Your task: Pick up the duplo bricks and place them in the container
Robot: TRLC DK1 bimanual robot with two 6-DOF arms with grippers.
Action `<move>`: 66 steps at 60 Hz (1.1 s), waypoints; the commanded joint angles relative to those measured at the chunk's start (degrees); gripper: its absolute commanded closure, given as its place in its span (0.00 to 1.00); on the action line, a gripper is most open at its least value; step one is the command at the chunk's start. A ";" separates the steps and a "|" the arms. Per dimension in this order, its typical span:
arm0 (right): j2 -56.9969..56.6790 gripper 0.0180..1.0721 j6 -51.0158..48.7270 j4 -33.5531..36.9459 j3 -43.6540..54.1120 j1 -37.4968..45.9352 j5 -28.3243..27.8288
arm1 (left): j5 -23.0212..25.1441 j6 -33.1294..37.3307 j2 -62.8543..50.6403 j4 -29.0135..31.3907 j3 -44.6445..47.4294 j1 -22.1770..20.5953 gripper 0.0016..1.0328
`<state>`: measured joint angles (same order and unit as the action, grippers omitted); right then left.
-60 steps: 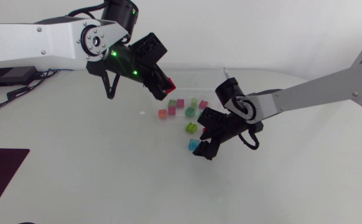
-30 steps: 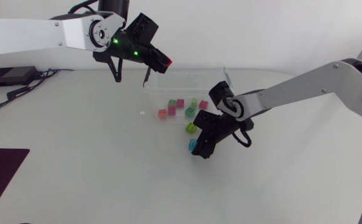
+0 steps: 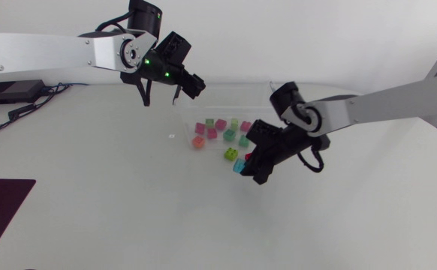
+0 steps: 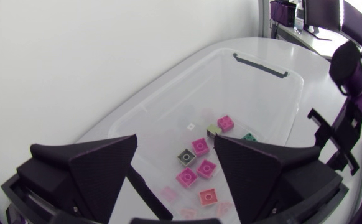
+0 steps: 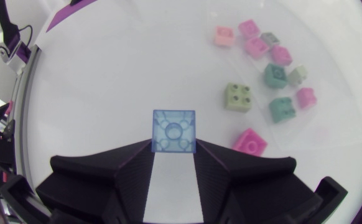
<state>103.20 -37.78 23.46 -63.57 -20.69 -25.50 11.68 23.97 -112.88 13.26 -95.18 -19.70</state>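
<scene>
My right gripper [image 5: 174, 151] is shut on a light blue brick [image 5: 174, 130], one finger on each side. In the head view that gripper [image 3: 245, 169] and the blue brick [image 3: 239, 166] sit just in front of the clear container [image 3: 257, 96]. A lime green brick [image 3: 232, 154] and a red brick [image 5: 250, 141] lie on the table beside the held one. My left gripper [image 3: 192, 82] hangs open over the container's back left corner with nothing between its fingers [image 4: 100, 168]. Under it, several pink, green and grey bricks [image 4: 199, 147] lie in the container [image 4: 259, 64].
An orange-red brick [image 3: 198, 142] lies at the container's front left. A dark mat [image 3: 1, 206] sits at the table's left front edge, and a black box [image 3: 12, 91] with cables at the far left.
My left gripper has opened and the red brick it held is gone from its fingers. My right gripper has shut on the blue brick and shifted slightly up and right.
</scene>
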 commanded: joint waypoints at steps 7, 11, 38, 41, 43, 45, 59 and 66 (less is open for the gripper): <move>-8.36 0.76 -0.36 3.52 -1.38 4.60 -1.93 | 1.33 1.08 8.03 -0.69 6.49 -0.86 0.06; -9.33 0.76 0.51 3.78 -3.14 6.27 -2.37 | 2.38 2.40 11.19 -0.16 9.66 -1.04 0.06; -2.47 0.76 11.59 -1.31 -18.87 8.91 -2.54 | 4.58 9.61 17.61 2.39 26.27 -6.22 0.06; -0.19 0.76 12.82 -2.19 -20.98 9.09 -2.19 | 4.58 9.52 17.26 1.42 27.06 -6.66 0.06; 2.01 0.76 13.87 -2.81 -23.00 9.09 -1.66 | 4.58 9.52 16.73 0.72 27.76 -7.19 0.06; 3.41 0.76 14.66 -3.07 -24.41 9.09 -1.40 | 4.58 9.52 16.20 -0.07 28.29 -7.72 0.06; 11.32 0.72 18.18 -6.76 -31.88 8.21 3.26 | 0.80 7.94 12.42 -6.40 29.96 -11.32 0.07; 14.93 0.29 20.38 -7.47 -36.18 7.86 6.86 | -3.33 5.74 9.61 -8.86 29.08 -13.61 0.10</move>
<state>115.46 -19.75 17.08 -96.40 -12.29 -20.05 9.80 31.46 -100.77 5.54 -66.78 -32.12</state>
